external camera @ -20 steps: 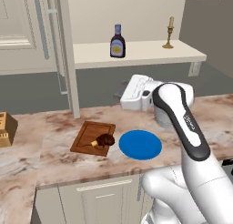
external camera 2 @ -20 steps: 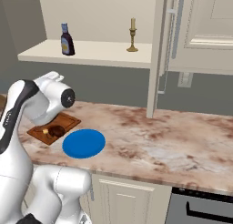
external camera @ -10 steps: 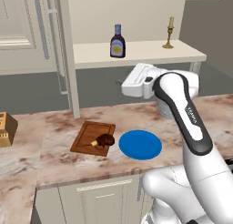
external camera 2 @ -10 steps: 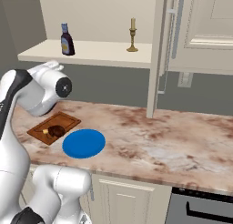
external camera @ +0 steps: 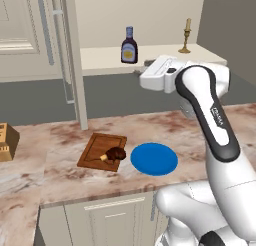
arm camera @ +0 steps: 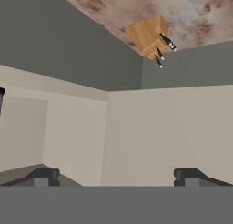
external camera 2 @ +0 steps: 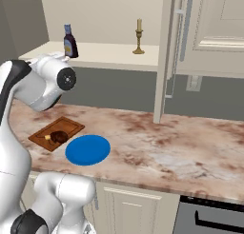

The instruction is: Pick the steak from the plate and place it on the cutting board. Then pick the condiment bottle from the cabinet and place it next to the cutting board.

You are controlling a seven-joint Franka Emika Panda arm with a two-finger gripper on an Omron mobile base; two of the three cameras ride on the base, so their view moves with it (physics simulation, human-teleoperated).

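Note:
The steak lies on the reddish cutting board, at the side nearest the blue plate, which is bare. The condiment bottle stands upright on the shelf of the open cabinet. My gripper hovers at shelf height, just right of and below the bottle. It is open with its fingertips wide apart and nothing between them. The hand view is rolled over and faces beige cabinet panels.
A brass candlestick stands further along the shelf. The cabinet door hangs open with its bar handle. A tan knife block sits at the counter's left end.
The arm has lifted the hand from above the counter up to shelf height and nearer the bottle. The steak, board and plate have not moved.

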